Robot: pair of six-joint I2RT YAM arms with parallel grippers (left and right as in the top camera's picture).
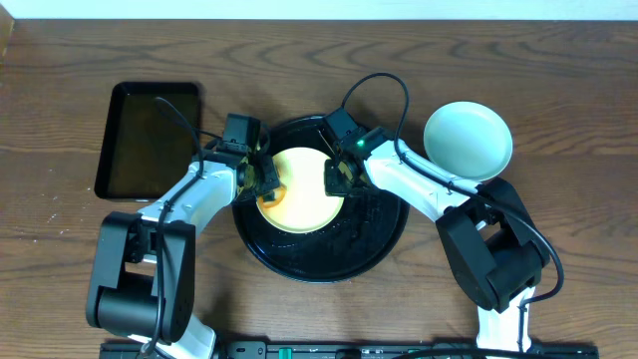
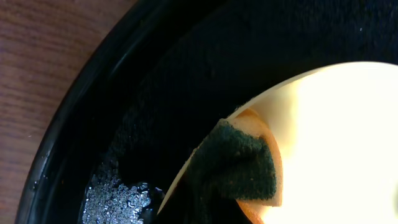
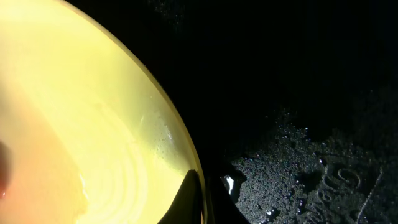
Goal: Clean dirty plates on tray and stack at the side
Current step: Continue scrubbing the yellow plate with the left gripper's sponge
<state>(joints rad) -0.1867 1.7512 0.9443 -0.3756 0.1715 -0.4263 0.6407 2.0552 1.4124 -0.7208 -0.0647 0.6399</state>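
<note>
Gripped at right rim only inside large round glossy black tray point(image 1: 299, 264): pale yellow round plate point(image 1: 304, 189).
Clamped in left gripper point(image 1: 265, 185): orange sponge with dark green scouring pad point(image 2: 239, 168), lying over left rim. Pinched narrowly in right gripper point(image 1: 336, 178): right rim. Set outside tray, right side: pale mint-blue round plate point(image 1: 468, 140).

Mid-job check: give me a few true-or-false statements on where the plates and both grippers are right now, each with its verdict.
1. The yellow plate lies in the round black tray. True.
2. The mint-blue plate is in that tray too. False: it sits on the table, right of the tray.
3. The left gripper holds a sponge at the yellow plate's edge. True.
4. The right gripper hangs open over the table. False: it is shut on the yellow plate's rim.
</note>
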